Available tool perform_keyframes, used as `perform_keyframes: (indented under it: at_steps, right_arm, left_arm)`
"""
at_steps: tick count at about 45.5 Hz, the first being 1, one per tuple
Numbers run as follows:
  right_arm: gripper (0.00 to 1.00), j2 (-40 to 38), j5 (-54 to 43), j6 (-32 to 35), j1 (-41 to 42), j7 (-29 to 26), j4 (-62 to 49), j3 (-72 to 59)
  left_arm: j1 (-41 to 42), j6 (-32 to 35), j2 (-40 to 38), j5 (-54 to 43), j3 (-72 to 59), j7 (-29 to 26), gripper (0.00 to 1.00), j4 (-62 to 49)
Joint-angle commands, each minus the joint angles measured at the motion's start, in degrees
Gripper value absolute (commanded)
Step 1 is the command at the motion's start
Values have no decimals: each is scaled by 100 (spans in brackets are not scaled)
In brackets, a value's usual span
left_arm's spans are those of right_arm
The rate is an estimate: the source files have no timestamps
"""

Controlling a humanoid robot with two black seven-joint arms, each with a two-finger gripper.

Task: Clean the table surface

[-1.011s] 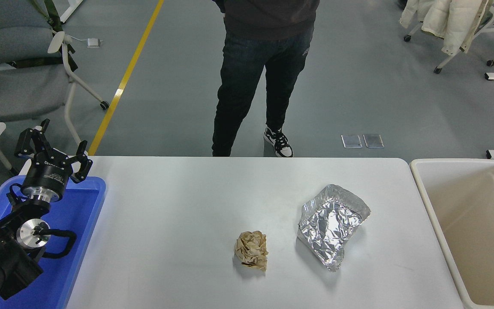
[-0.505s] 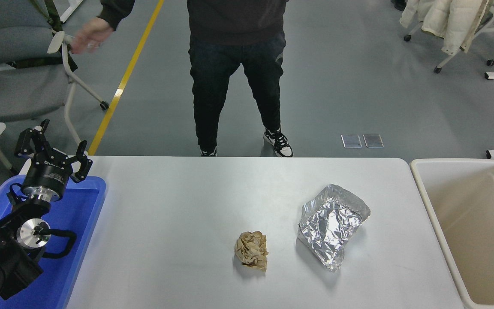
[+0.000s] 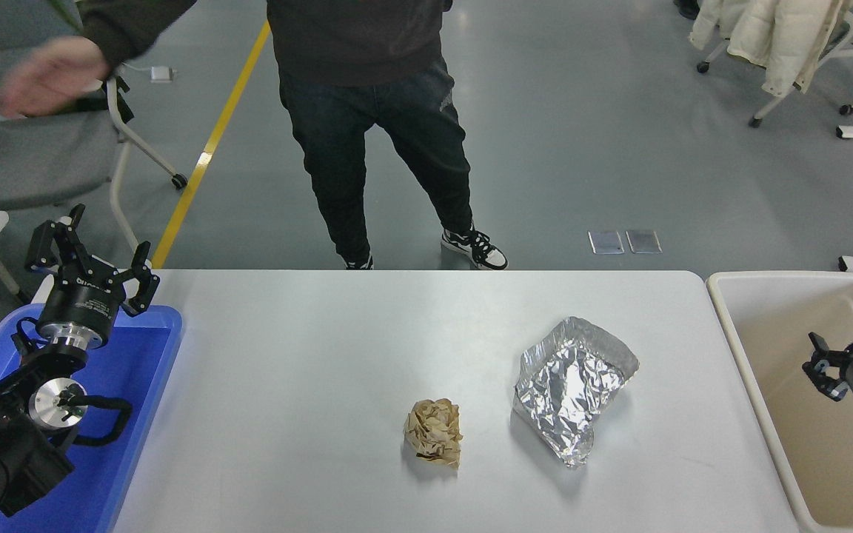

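Hovering right tool, fingers spread.

A crumpled foil tray lies right of a crumpled brown paper ball. A beige bin stands further right of the foil tray.

The white tabletop carries two items. A crumpled brown paper ball lies about midway between the left and right sides. A crushed aluminium foil tray lies to the right of the ball, slightly farther back, not touching it.
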Motion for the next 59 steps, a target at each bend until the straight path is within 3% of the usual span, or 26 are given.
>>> perform_keyframes:
  at_steps: [1,14,32,59]
  right_arm:
    - [100,637,-1036,229,-194,333,632,704]
    - [100,883,-1239,176,-80,720,535,730]
    - [100,865,-1037,106,-80,615,606,431]
    - [100,-707,-562,-1432,-159,-738,2934,-650]
  left_arm:
    - [-5,2,0,0,0,0,100,0]
    - [-5,-7,0,0,0,0,100,-8]
    - [-5,-7,0,0,0,0,100,0]
    - [-5,-7,0,0,0,0,100,0]
